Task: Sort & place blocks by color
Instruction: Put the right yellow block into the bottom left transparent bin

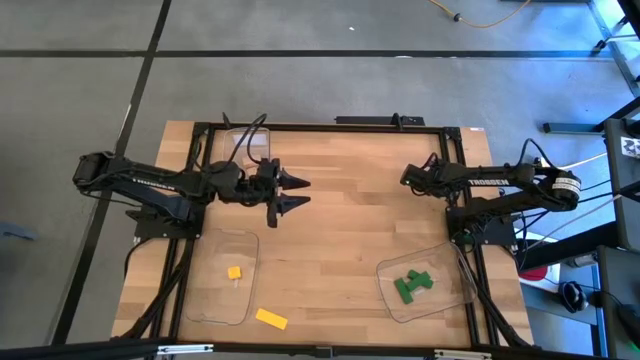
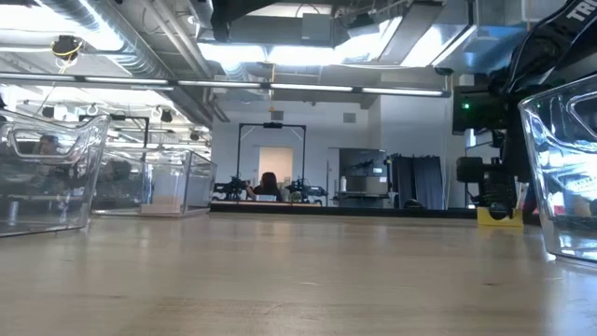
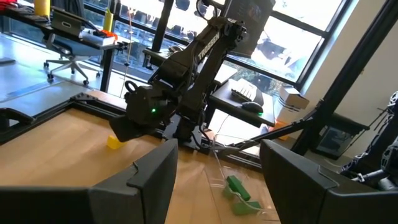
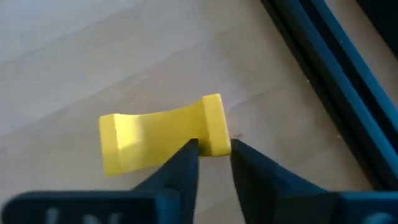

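Right wrist view shows the right gripper (image 4: pixel 214 155) closing its jaws on a yellow block (image 4: pixel 161 140) lying on the bench (image 4: pixel 74 62) — the pick step (grip not yet firm). Next, I judge, lift and carry it to the tray (image 1: pixel 222 285) at lower left. Left gripper (image 1: pixel 300 193) waits, jaws open.

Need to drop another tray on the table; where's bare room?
Bare wood runs down the middle between the left gripper and right gripper, forward to the table edge. Crowded: left tray, loose yellow block, green-block tray.
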You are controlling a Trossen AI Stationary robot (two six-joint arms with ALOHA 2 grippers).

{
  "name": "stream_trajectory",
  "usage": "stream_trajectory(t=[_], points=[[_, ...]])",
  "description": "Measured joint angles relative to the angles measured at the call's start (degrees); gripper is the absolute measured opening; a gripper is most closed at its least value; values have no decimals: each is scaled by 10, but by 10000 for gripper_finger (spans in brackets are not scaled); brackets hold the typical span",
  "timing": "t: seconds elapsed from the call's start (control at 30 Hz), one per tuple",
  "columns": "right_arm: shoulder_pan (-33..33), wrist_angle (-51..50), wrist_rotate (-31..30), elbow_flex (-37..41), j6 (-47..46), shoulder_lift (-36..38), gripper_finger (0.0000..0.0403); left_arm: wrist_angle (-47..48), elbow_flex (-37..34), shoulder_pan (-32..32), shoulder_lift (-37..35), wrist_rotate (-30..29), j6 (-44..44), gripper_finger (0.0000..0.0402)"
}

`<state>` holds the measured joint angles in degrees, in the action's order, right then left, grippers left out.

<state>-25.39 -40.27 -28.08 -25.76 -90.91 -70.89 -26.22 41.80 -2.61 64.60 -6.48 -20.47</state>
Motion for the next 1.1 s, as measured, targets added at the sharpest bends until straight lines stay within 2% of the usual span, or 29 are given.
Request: stream_trajectory(t=[0.17, 0.3, 0.53, 0.7, 0.8, 0.9, 1.0, 1.1], points=[[0, 2, -8, -2, 63, 5, 24, 0, 0, 0, 0, 0, 0, 220], [1, -3, 5, -2, 117, 28, 24, 0, 0, 0, 0, 0, 0, 220], [24, 8, 75, -18, 311, 132, 26, 0, 0, 1, 0, 15, 0, 220], [89, 151, 148, -20, 379, 214, 26, 4, 0, 5, 0, 12, 1, 220], [134, 266, 158, -20, 386, 232, 26, 18, 0, 11, 0, 10, 1, 220], [172, 377, 131, -21, 386, 228, 26, 26, 0, 16, 0, 9, 1, 220], [198, 457, 74, -21, 370, 214, 26, 39, 0, 17, 0, 8, 3, 220], [210, 502, 42, -21, 339, 194, 26, 43, 0, 11, 0, -35, 46, 220]])
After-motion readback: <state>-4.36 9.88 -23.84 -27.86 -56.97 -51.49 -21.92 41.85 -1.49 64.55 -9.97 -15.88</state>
